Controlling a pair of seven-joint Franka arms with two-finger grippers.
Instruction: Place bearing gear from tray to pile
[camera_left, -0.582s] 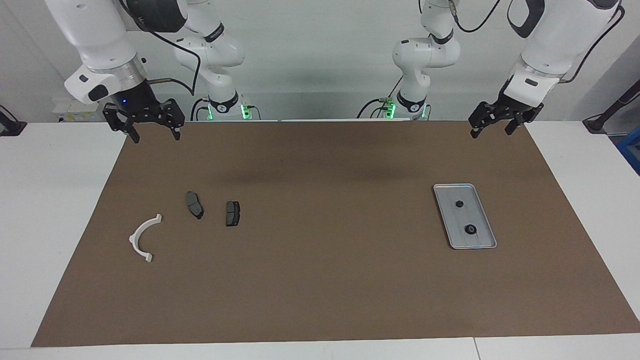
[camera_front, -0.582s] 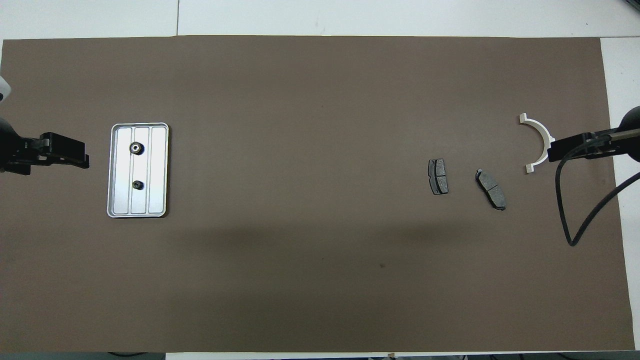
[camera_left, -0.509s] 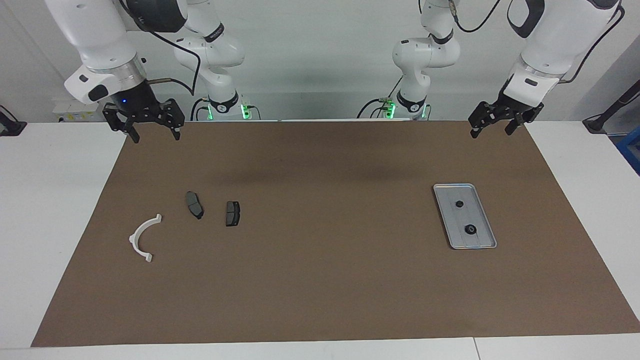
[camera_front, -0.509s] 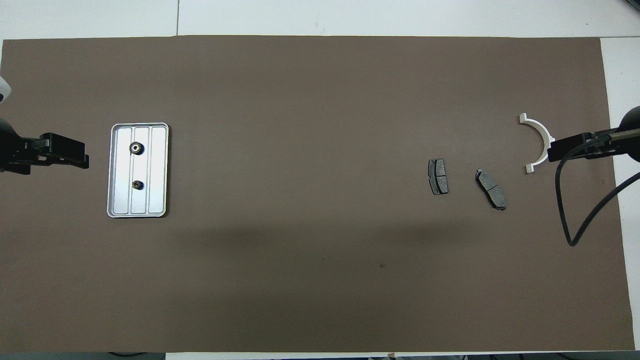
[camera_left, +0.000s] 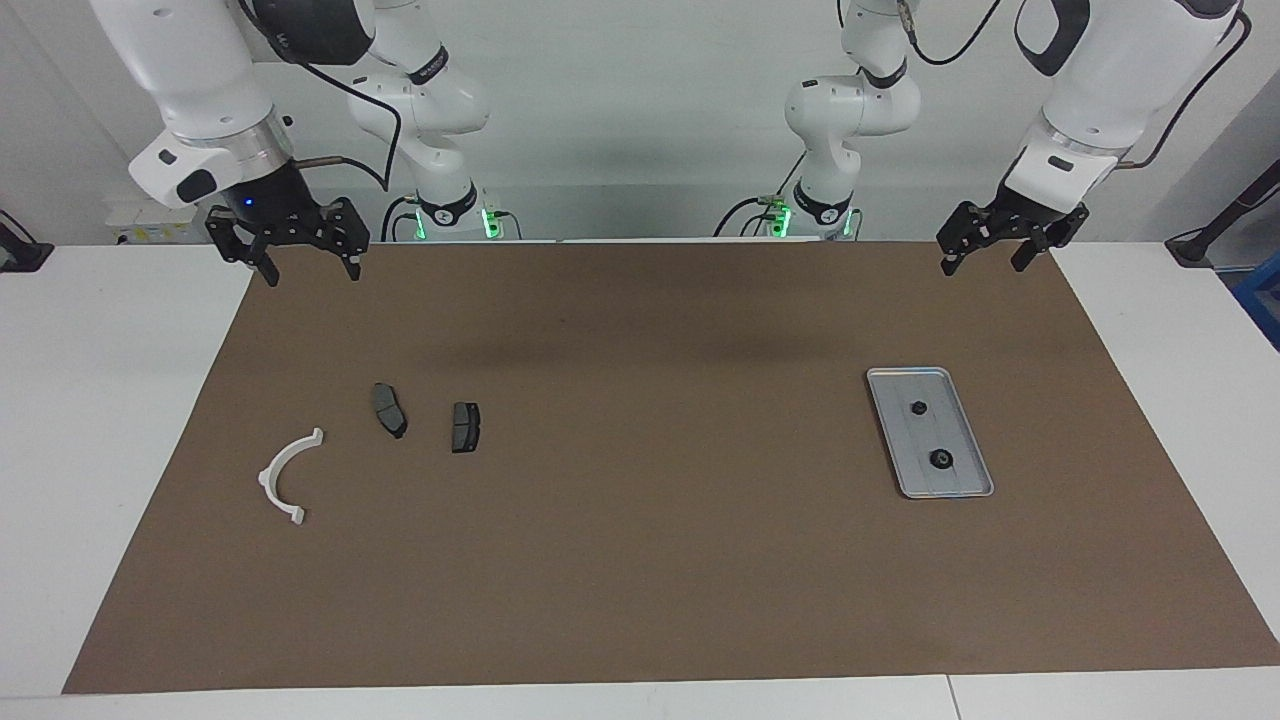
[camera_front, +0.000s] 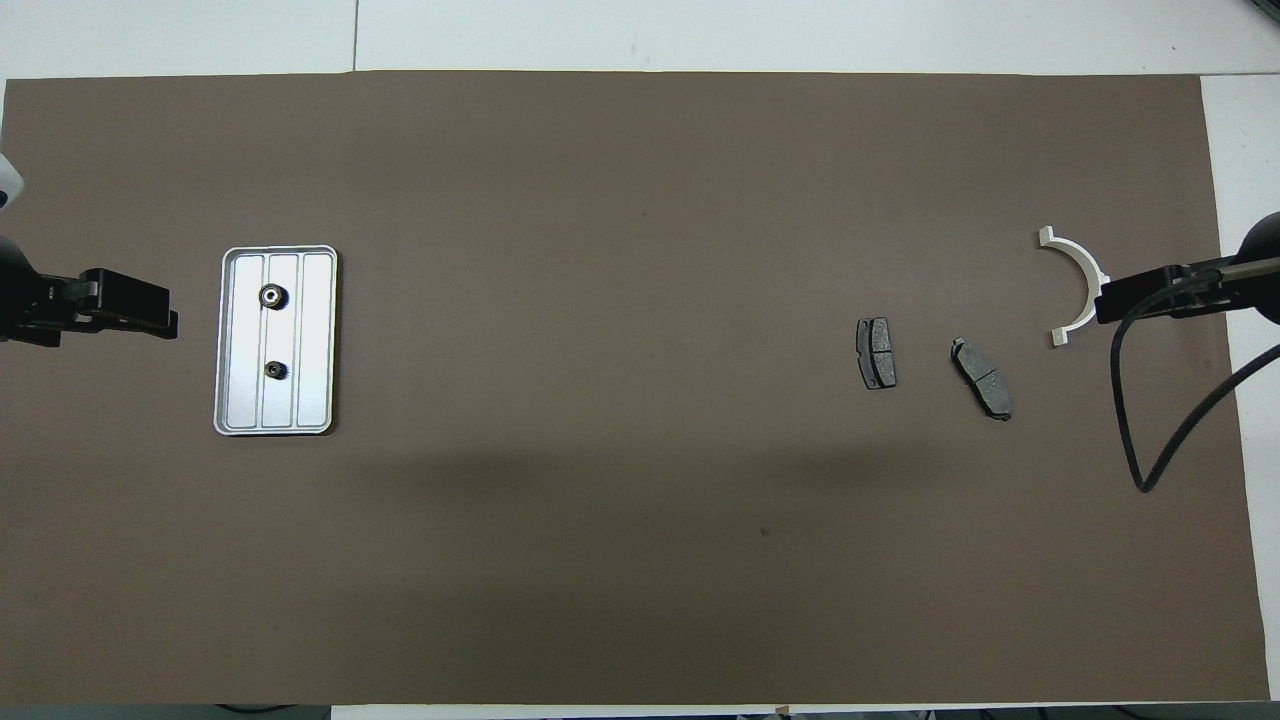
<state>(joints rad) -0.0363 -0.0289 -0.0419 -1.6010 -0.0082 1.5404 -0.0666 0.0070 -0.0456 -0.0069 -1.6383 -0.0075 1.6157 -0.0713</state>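
Desk (camera_left: 120, 400) white, brown mat (camera_left: 640, 560) over most of it. Tray (camera_left: 961, 400) on mat toward left arm's end, 2 small dark bearing gears in it: gear 1 (camera_left: 917, 407) nearer robots, gear 2 (camera_left: 940, 458) farther. Pile toward right arm's end: white half-ring bracket (camera_left: 283, 474) near mat edge, 2 dark pads (camera_left: 389, 409) (camera_left: 465, 427) beside it, all apart. Left gripper (camera_left: 984, 252) released, empty, raised over middle of mat edge at its end. Right gripper (camera_left: 304, 262) released, empty, raised over middle of mat edge at its end.
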